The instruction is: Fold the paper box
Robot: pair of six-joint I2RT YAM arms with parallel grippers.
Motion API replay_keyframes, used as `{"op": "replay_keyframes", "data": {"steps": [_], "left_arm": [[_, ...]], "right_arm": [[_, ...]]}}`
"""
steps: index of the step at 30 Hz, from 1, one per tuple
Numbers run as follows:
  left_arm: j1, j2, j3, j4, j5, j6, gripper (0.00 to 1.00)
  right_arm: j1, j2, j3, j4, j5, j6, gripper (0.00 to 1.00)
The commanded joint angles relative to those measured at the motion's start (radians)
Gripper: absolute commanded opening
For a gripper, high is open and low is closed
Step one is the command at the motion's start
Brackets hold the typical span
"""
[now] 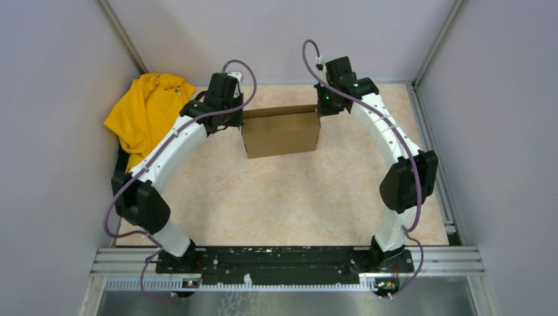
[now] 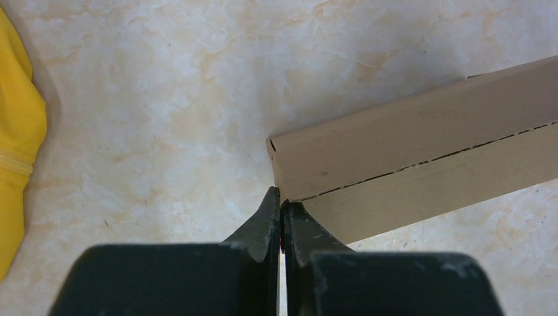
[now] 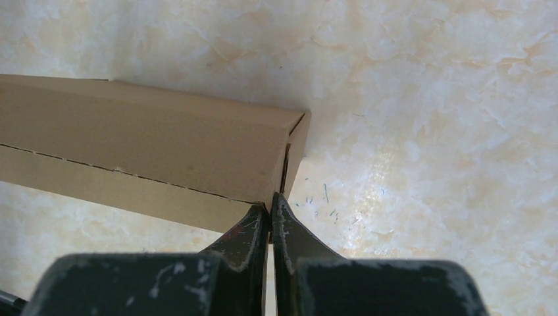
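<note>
The paper box is a closed brown cardboard mailer at the far middle of the table, standing up on a long edge between my two grippers with its broad face toward the near side. My left gripper is shut on its upper left corner. In the left wrist view the fingertips pinch the end of the box beside a seam line. My right gripper is shut on the upper right corner. In the right wrist view it pinches the end wall of the box.
A yellow cloth garment lies bunched at the far left corner, just left of the left arm, and it shows at the left edge of the left wrist view. Grey walls enclose the marbled table on three sides.
</note>
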Motion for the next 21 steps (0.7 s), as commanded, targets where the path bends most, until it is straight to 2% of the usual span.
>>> {"op": "replay_keyframes", "data": {"steps": [1,21], "left_arm": [[-0.012,0.031,0.058,-0.008,0.104,-0.054,0.01],[-0.006,0.121,0.23,-0.102,0.168,-0.125,0.06]], "right_arm": [[0.015,-0.014,-0.027,-0.068,-0.035,-0.003,0.0],[0.015,-0.037,-0.076,-0.034,-0.043,0.02,0.0]]}}
